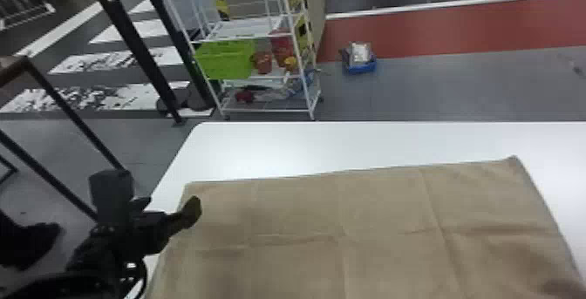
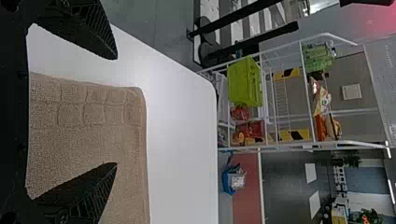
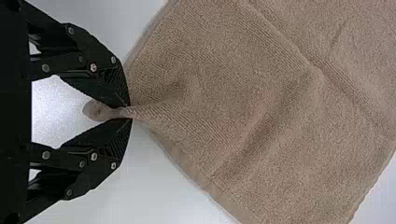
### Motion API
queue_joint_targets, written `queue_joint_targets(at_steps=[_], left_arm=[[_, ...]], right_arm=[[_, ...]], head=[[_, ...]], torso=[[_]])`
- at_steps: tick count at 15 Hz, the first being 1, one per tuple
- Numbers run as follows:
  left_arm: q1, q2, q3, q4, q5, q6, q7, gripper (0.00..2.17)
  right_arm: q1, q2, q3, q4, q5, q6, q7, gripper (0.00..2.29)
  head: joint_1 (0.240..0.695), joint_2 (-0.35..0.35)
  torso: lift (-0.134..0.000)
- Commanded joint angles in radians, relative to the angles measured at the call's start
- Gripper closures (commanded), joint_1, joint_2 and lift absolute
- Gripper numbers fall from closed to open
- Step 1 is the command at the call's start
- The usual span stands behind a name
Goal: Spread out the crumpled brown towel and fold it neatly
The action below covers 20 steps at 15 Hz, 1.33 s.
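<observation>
Right gripper point(image 3: 130, 112) pinching towel corner point(image 3: 97, 111), right wrist view, creases point(image 1: 301, 240), head view

White desk point(image 1: 279, 150) with rounded corner, brown towel point(image 1: 383, 206) spread directly on it, faint creases crossing the cloth

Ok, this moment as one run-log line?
towel: spread on table | right gripper: pinching towel corner | left gripper: open near towel's left edge

1 towel point(image 1: 383, 206) lies on the table point(image 1: 305, 145), 1 shelf rack point(image 1: 248, 28) behind and left.
</observation>
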Motion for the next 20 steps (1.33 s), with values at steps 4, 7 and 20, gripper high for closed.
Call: queue_joint_targets(at_steps=[4,7,20], left_arm=[[0.001,0.000,0.005,0.000,0.000,0.000,0.000,0.07],[0.001,0.000,0.006,0.000,-0.002,0.000,-0.002,0.07],[-0.008,0.000,0.002,0.005,-0.006,0.003,-0.002,0.07]], right_arm=[[0.025,-0.017,-0.009,-0.061,0.009,-0.028,0.003,1.11],[0.072,-0.049,-0.029,-0.129,0.038,-0.031,0.003,1.11],[0.339,-0.128,-0.144,-0.310,0.112,-0.142,0.003,1.11]], head=[[0.695,0.317],[0.695,0.325],[0.695,0.306]], torso=[[-0.122],[-0.122],[-0.122]])
